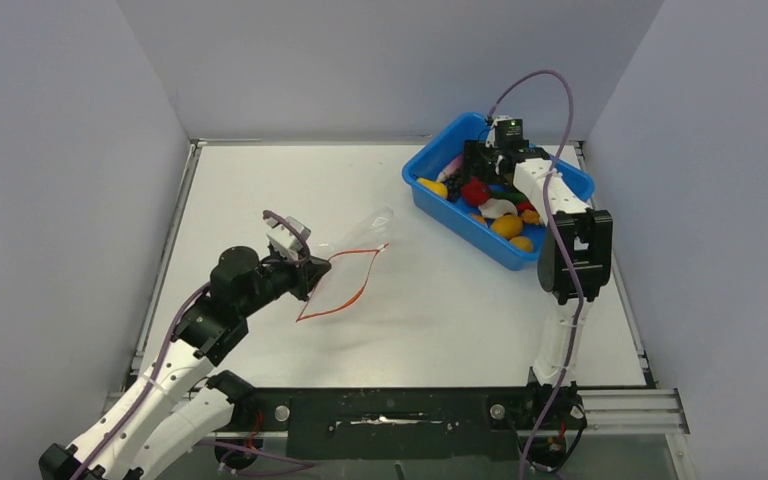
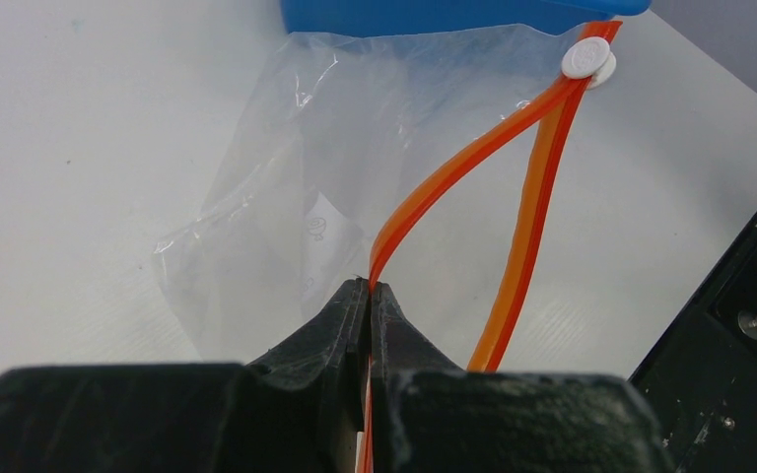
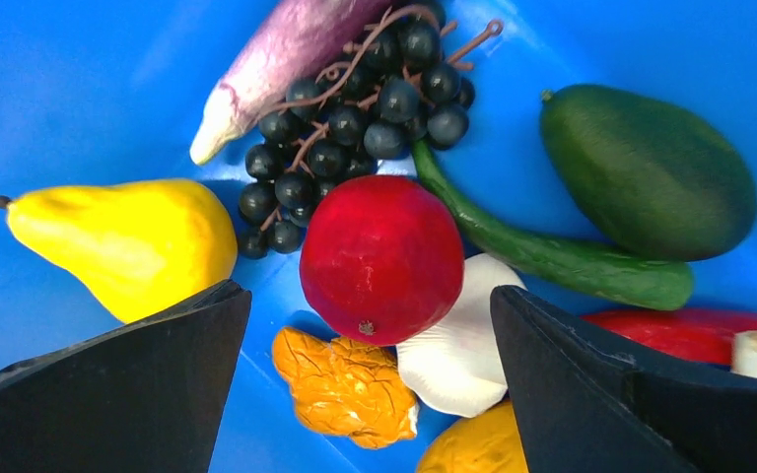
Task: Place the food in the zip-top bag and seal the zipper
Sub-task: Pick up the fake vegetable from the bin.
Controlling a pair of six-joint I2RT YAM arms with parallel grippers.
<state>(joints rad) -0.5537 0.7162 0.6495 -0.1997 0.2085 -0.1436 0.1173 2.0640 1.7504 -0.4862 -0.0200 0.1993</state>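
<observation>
The bag (image 1: 352, 258), left of the tub (image 1: 438, 212), is held by the left claw (image 2: 368, 296), which is clamped on one strip of the parted zipper (image 2: 453, 172). The right claw (image 3: 370, 294) is spread wide over the red ball (image 3: 381, 258) in the tub. The ball is judged light, hard and slick, best taken across its widest part, while the floppy bag is best gripped at its stiffer zipper.

We find tub (image 1: 450, 222) at far right of tabletop (image 1: 260, 190), food (image 1: 506, 226) inside. Zip-top bag (image 1: 355, 255) well apart, left of centre; zipper (image 2: 527, 246) caught in left pincer (image 2: 369, 296). Right pincer (image 3: 370, 294) hangs over tub. Below it we see round fruit (image 3: 381, 258) between pear (image 3: 128, 241), at left, and cucumber (image 3: 552, 258), at right; grapes (image 3: 355, 128) behind, touching.
</observation>
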